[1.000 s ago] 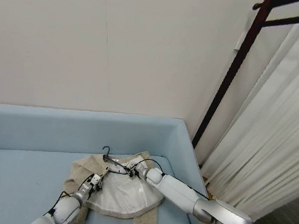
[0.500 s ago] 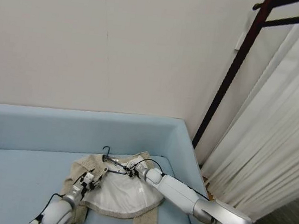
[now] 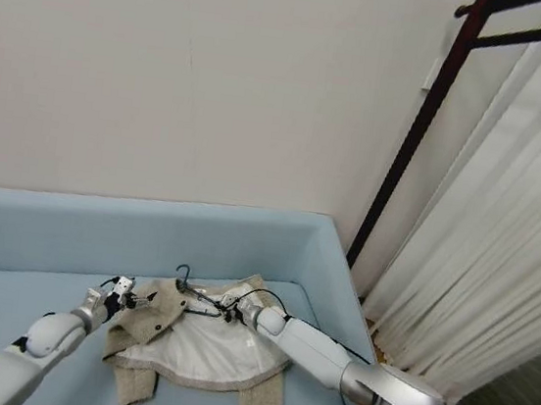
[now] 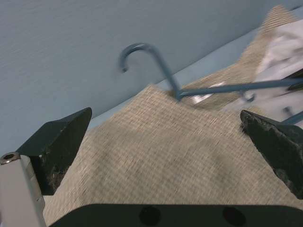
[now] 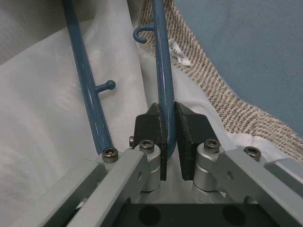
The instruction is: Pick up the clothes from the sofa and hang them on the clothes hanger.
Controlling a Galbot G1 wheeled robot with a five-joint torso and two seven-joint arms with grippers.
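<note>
You have a pale blank wall (image 3: 217, 77) ahead and a light blue sofa (image 3: 41, 224) running along its foot. To the robot's right a dark clothes rack (image 3: 411, 146) leans up past the sofa's end, with white curtains (image 3: 502, 251) hanging beside it.

The beige knit garment (image 3: 203, 347) you're after lies crumpled on the seat cushion toward the right end of the sofa, its white lining turned up. A blue hanger (image 3: 183, 273) is threaded into it, and the hook pokes out at the collar, toward the backrest.

Your right gripper (image 3: 228, 306) sits at the collar, on top of the white lining. In the right wrist view it (image 5: 170, 118) is closed tight on one blue bar of the hanger (image 5: 162, 71), which is pinched between the black pads (image 5: 151, 127). The other bar runs alongside, just beside the jaws and free of them.

Your left gripper (image 3: 121, 290) is at the garment's left edge, by the raised beige shoulder. In the left wrist view it (image 4: 165, 116) is spread wide, its dark fingers (image 4: 57, 142) standing well apart over the beige weave with nothing clamped between them. The hanger hook (image 4: 156, 61) rises from the cloth just ahead of it, against the blue backrest.
</note>
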